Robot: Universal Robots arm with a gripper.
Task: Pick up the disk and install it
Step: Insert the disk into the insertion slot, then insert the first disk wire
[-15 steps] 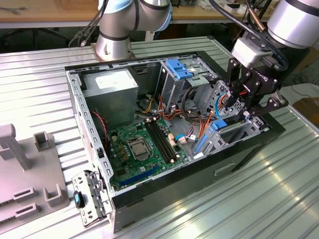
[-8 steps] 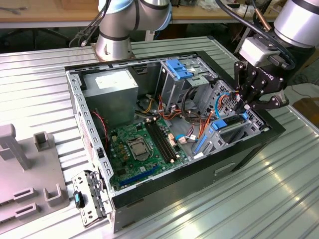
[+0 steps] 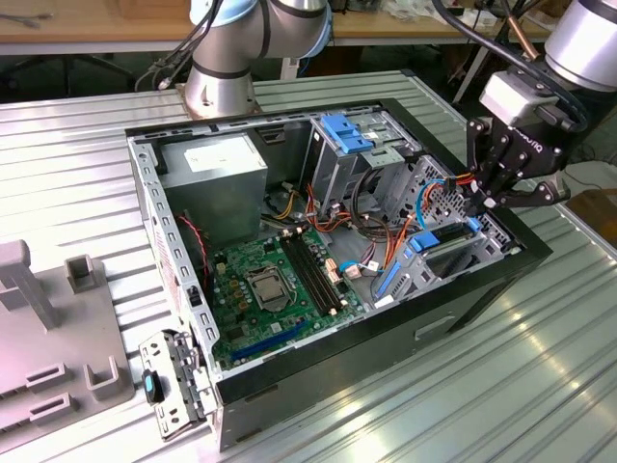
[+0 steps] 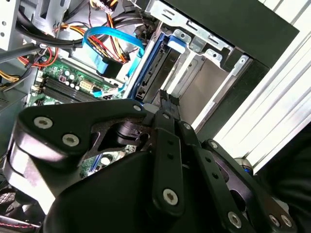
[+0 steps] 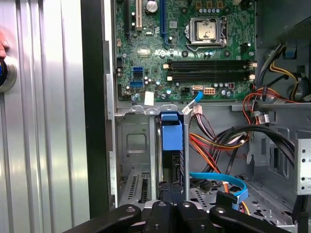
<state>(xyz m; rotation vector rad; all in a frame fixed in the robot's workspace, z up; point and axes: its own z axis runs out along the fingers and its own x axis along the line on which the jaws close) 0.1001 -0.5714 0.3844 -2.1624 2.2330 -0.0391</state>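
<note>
The disk [image 5: 171, 160] stands on edge in a slot of the grey drive cage [image 5: 133, 145] at the front corner of the open computer case. Its blue carrier tab [image 5: 171, 132] points toward the motherboard. In the exterior view the disk [image 3: 445, 239] lies low in the cage, at the exterior view's right. My gripper [image 3: 490, 201] hangs right above its outer end. The black fingers [image 5: 166, 204] are pressed together, and their tips meet the disk's [image 4: 148, 77] end in both wrist views. Nothing shows between them.
Orange, red and black wires and a flat blue cable [image 5: 221, 180] lie beside the cage. The motherboard [image 3: 275, 280], power supply [image 3: 214, 178] and tall drive bay with a blue bracket [image 3: 347, 135] stand in the case. A grey fixture [image 3: 58, 328] stands on the ribbed metal table.
</note>
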